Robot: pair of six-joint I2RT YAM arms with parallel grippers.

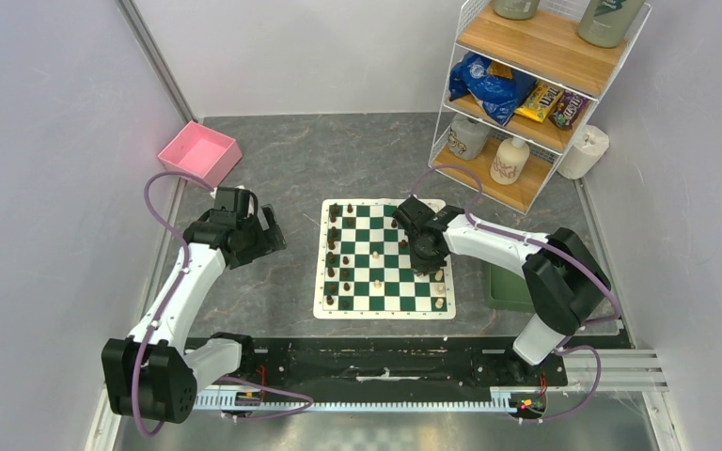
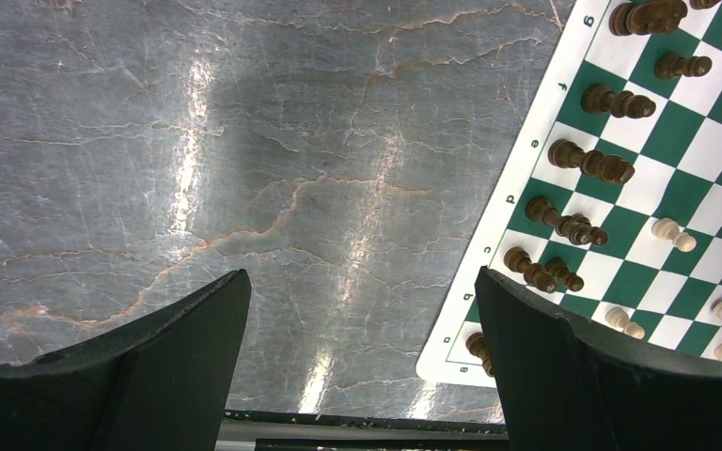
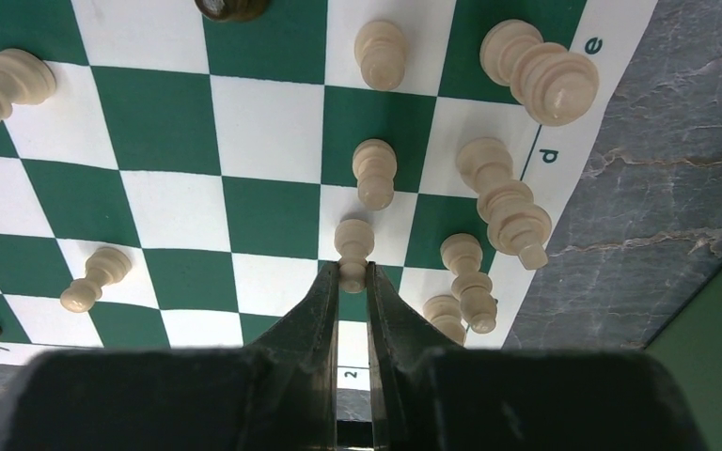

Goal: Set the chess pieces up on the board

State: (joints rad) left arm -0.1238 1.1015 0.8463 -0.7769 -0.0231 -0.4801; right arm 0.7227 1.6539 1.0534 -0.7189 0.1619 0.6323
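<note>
The green and white board (image 1: 320, 305) lies mid-table. Dark chess pieces (image 1: 333, 246) stand in its left columns, and cream pieces (image 1: 439, 289) stand along its right edge, with two more mid-board. My right gripper (image 1: 425, 256) is over the board's right side. In the right wrist view it (image 3: 353, 274) is shut on the head of a cream pawn (image 3: 353, 246), which stands upright on a square among other cream pieces (image 3: 508, 202). My left gripper (image 1: 268, 235) is open and empty over bare table left of the board; its wrist view (image 2: 362, 301) shows dark pieces (image 2: 590, 163) to the right.
A pink bin (image 1: 199, 153) sits at the back left. A plain green tray (image 1: 508, 287) lies right of the board, partly under the right arm. A wire shelf (image 1: 526, 85) with snacks and bottles stands at the back right, with a paper roll (image 1: 585, 150) beside it.
</note>
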